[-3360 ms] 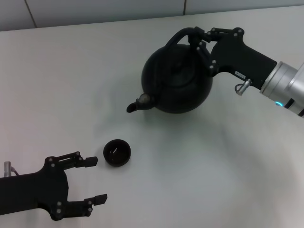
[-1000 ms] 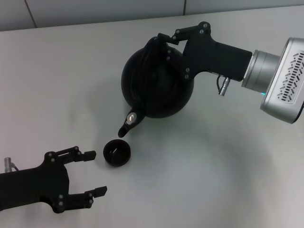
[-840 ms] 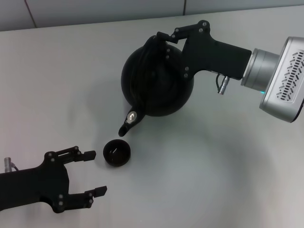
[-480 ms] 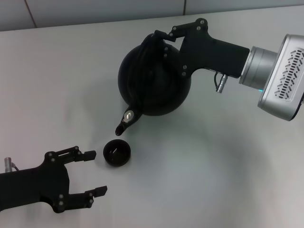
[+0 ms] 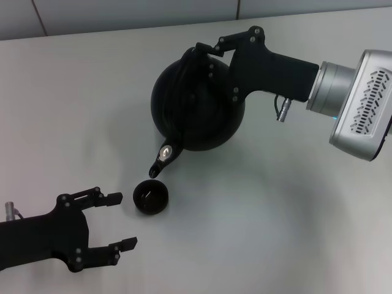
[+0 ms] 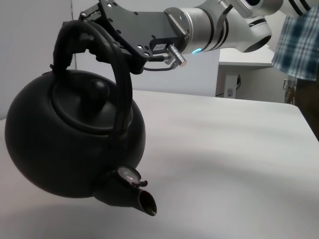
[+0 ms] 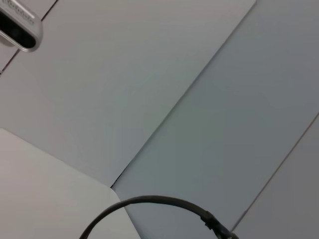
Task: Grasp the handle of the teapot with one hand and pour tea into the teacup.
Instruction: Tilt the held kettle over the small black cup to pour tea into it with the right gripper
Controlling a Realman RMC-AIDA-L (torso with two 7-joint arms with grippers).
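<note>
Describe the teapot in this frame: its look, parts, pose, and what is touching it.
The teapot is a round, matte black pot with a knobbed lid and a short spout with a small shiny cap. Its arched black handle is clamped by the right gripper. The pot hangs clear of the table, tipped spout-down toward the small black teacup, the spout tip just short of the cup. No stream shows. Nothing else touches it.

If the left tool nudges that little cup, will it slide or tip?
The teacup is low and bowl-shaped, so it would probably slide rather than tip. It looks small and light on the smooth table, so slight contact from the open left tool likely shifts it from under the teapot spout.
</note>
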